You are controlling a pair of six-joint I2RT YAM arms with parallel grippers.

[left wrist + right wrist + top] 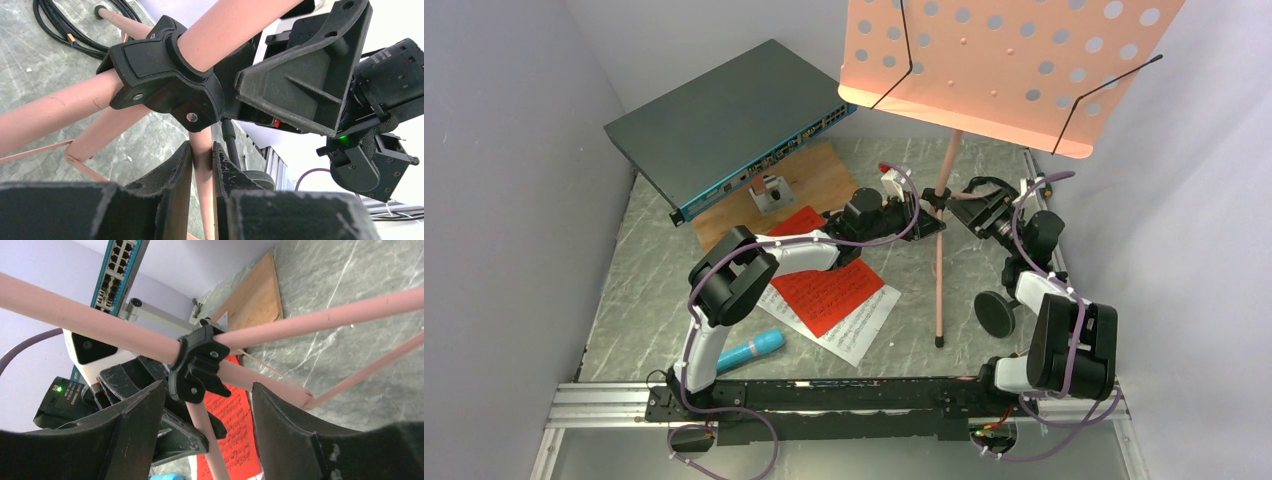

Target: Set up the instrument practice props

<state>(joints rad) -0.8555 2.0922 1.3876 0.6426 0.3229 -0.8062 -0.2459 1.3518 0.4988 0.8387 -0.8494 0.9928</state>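
The salmon-pink perforated music stand (1004, 70) stands toward the far right of the grey marbled worktop (654, 300), legs spread. The left end effector (202, 167) is clamped narrow on a pink tube just under the stand's black plastic hub (165, 85). The right end effector (206, 390) gapes wide, one finger on either side of that hub, touching nothing.

Mid-worktop lie the red and white sheet-music pages (829, 292), printed with staves whose notes are too small to read. The cyan-blue microphone (752, 350) lies near the near edge, left of centre. The small black round-base mic stand (995, 313) is by the right edge.

In the far left corner, the dark grey flat network switch (724, 120) shows rows of ports and small, illegible markings. Its near edge overlaps the wooden board (824, 175), which carries a small metal bracket (772, 190).
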